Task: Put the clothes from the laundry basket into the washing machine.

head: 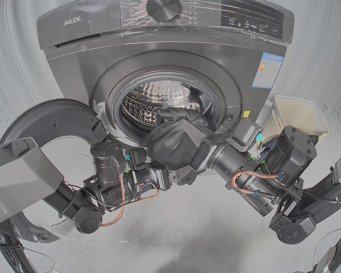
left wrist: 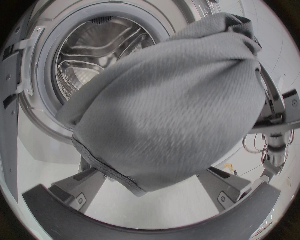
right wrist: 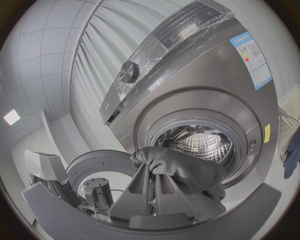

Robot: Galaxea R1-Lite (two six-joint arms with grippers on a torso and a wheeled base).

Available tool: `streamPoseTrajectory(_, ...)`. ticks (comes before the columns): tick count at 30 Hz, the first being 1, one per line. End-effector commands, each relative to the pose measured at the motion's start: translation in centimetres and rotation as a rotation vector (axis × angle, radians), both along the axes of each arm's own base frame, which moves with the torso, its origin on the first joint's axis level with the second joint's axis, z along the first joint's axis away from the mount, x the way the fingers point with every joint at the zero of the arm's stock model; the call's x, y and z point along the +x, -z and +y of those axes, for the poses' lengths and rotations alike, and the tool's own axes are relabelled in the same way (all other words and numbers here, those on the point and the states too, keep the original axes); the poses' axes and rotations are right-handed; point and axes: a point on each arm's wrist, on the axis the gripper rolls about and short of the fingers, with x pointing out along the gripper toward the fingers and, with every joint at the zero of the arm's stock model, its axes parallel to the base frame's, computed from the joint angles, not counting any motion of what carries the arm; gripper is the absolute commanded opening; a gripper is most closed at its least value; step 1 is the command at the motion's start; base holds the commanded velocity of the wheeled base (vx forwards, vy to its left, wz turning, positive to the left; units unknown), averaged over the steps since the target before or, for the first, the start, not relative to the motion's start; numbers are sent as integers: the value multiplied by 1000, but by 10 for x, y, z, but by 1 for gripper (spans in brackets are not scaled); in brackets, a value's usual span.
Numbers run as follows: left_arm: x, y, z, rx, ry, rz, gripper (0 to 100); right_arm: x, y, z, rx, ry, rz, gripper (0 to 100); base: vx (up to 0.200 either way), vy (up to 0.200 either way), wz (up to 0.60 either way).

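Now we grip the black garment [head: 170, 145] in our closed right end effector [right wrist: 153, 184] at the washer [head: 199, 60] mouth; our left end effector [head: 182, 176] sits open beneath, fingertips hidden by cloth.

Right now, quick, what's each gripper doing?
Left gripper: open, fingers spread under the cloth.
Right gripper: shut on the cloth.

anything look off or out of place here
Minor only: wrinkled plastic film covers the washing machine's control panel, and a dark blue garment hangs out of the laundry basket beside it.
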Motion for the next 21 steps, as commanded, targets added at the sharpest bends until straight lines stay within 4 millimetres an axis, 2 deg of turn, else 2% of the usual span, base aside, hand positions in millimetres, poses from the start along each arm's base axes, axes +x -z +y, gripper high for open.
streamPoseTrajectory(1,0,-8,-2,-21,0,-25,100,0,1,0,-1,0,1,0,0,0,0)
streamPoseTrajectory(12,-13,-6,2,-14,12,-22,100,1,2,1,-5,-1,4,0,0,0,0)
streamPoseTrajectory(13,-14,-5,2,-13,12,-23,0,1,2,1,-4,-1,3,0,0,0,0)
streamPoseTrajectory(21,-15,-1,3,-15,-1,-29,0,1,2,1,-6,-1,3,0,0,0,0)
